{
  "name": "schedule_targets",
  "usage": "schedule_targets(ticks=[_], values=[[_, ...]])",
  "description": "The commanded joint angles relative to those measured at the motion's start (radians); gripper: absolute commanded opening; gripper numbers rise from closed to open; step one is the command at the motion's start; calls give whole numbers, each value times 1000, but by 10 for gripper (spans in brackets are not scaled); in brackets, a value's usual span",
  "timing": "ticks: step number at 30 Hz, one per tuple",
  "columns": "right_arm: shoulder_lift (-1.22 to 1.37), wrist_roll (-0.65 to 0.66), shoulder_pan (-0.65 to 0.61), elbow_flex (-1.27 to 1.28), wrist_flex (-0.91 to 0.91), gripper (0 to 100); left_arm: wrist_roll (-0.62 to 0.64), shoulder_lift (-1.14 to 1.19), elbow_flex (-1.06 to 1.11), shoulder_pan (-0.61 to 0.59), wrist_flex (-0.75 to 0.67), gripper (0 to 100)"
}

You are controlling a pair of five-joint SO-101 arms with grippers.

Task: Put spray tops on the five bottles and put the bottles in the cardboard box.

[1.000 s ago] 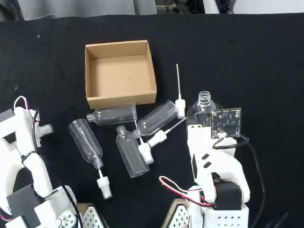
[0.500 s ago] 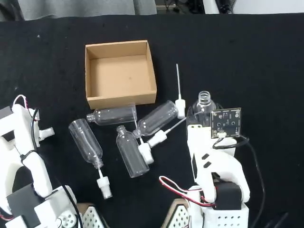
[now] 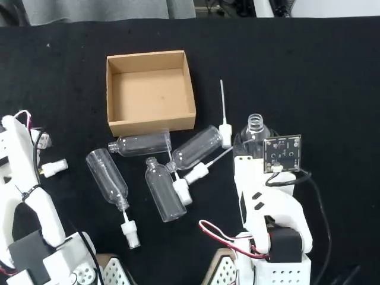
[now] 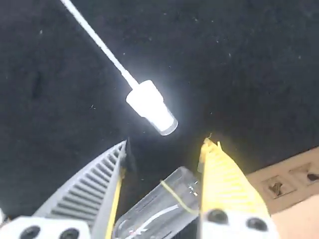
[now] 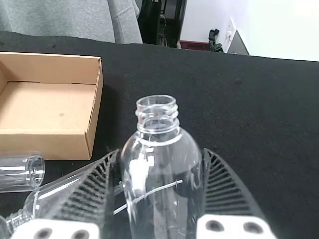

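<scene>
My right gripper [image 5: 157, 199] is shut on an upright clear bottle [image 5: 157, 149] with an open neck, standing right of the cardboard box [image 3: 151, 124]; in the high view this bottle [image 3: 255, 126] rises in front of the right arm. My left gripper [image 4: 164, 144] hangs open over a white spray top [image 4: 149, 105] that lies on the black cloth with its tube pointing away. That spray top [image 3: 52, 168] lies beside the left arm [image 3: 21, 154]. Four more clear bottles lie in the middle, among them a bottle [image 3: 142, 143] by the box.
Loose spray tops lie among the bottles: one with a long tube [image 3: 224, 127], two crossed [image 3: 190, 181], one at a bottle's neck [image 3: 130, 233]. The open box wall [image 5: 50, 134] stands left of the held bottle. Black cloth is bare at right and far side.
The left arm has risen higher over the small spray top, which shifted slightly toward the front edge. The right arm and its bottle have not moved.
</scene>
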Motion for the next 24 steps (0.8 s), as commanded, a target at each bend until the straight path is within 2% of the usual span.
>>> schedule_targets(ticks=[1, 5, 9, 12, 17, 24], values=[[-12, 9, 28, -8, -28, 116, -83, -3, -51, -10, 6, 212], [-12, 9, 28, -8, -28, 116, -190, -2, -51, -10, 6, 187], [-12, 9, 28, -8, -28, 116, -402, 0, -70, -10, 6, 61], [-12, 9, 28, -8, -28, 116, -560, 31, -93, -12, 12, 34], [-12, 9, 28, -8, -28, 116, -733, 170, -220, -5, 161, 34], [-12, 9, 28, -8, -28, 116, -977, 411, -542, -13, 400, 29]])
